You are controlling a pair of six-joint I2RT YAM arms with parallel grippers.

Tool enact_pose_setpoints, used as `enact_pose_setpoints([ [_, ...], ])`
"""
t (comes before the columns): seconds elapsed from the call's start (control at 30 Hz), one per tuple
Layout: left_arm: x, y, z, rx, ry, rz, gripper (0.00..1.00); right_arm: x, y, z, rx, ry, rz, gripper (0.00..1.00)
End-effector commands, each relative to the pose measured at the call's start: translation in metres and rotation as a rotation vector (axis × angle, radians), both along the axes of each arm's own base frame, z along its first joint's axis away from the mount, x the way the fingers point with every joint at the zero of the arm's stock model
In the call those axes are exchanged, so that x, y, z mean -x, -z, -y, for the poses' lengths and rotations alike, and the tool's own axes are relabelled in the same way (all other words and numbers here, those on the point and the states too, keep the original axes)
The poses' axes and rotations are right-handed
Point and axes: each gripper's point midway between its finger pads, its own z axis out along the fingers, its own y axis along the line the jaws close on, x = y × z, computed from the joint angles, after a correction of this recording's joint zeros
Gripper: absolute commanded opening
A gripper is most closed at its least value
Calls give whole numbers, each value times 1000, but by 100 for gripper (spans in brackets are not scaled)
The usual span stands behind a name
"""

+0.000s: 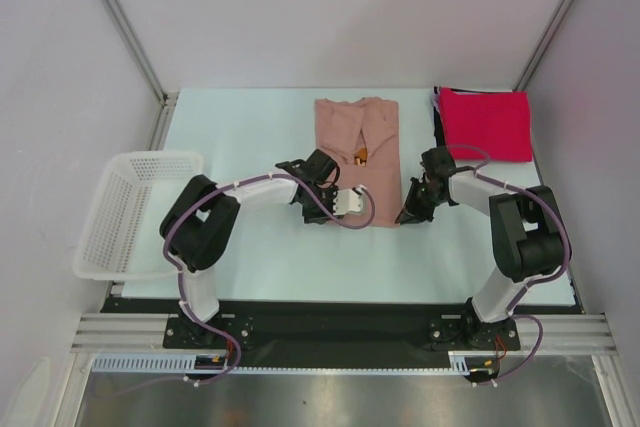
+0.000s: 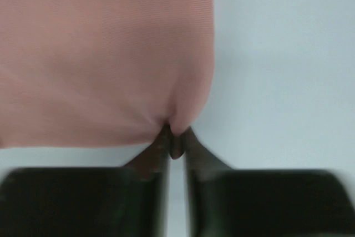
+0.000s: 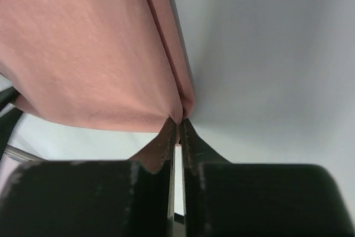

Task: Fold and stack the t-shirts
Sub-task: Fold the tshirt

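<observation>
The dusty-pink t-shirt [image 1: 342,137] lies near the middle of the bench [image 1: 240,127], a little toward 12 o'clock. It is folded into a long narrow panel running from 12 to 6 o'clock, with its sides turned in over the middle. A small orange print shows in the slit between them.

The left gripper [image 2: 176,140] is at the shirt's near edge, toward 7 o'clock of the panel. Its jaws are drawn narrow and pinch a small pucker of the pink hem between the fingertips. The cloth spreads up and to the left in that wrist view, with bare bench to the right.

The right gripper [image 3: 178,129] sits at the near corner toward 5 o'clock. Its jaws are almost together and clamp the corner of the same pink shirt. A doubled fold of cloth runs away from the tips.

At about 2 o'clock, well apart from the pink one, a folded red t-shirt [image 1: 487,122] lies on a black t-shirt [image 1: 438,129]. Only a strip of the black one shows along the red one's left side.

At 9 o'clock, a white lattice basket [image 1: 150,159] overhangs the bench's left edge.
</observation>
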Motion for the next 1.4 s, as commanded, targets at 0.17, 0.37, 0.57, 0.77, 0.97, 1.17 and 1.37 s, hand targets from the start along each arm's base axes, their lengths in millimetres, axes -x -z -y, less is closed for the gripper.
enact_pose_setpoints([
  [0.17, 3, -4, -2, 13, -92, -9, 0, 15, -17, 0, -9, -22, 25, 0],
  [0.37, 52, -26, -25, 17, -66, -105, 0, 71, -35, 0, -1, -77, -5, 0],
  [0.57, 116, -70, -58, -20, 2, -216, 0, 144, -67, -9, -18, -167, -75, 0],
  [0.77, 138, -125, -70, 60, -11, -268, 0, 168, -115, -15, -92, -176, -60, 0],
  [0.97, 51, -136, -68, 139, -231, -205, 0, 84, -121, -5, -64, -151, 47, 0],
  [1.17, -42, -131, -52, 179, -365, -204, 0, -28, -112, 10, -42, -68, 134, 0],
  [1.37, -126, -115, -50, 170, -508, -194, 0, -100, -96, 17, -46, -11, 158, 0],
])
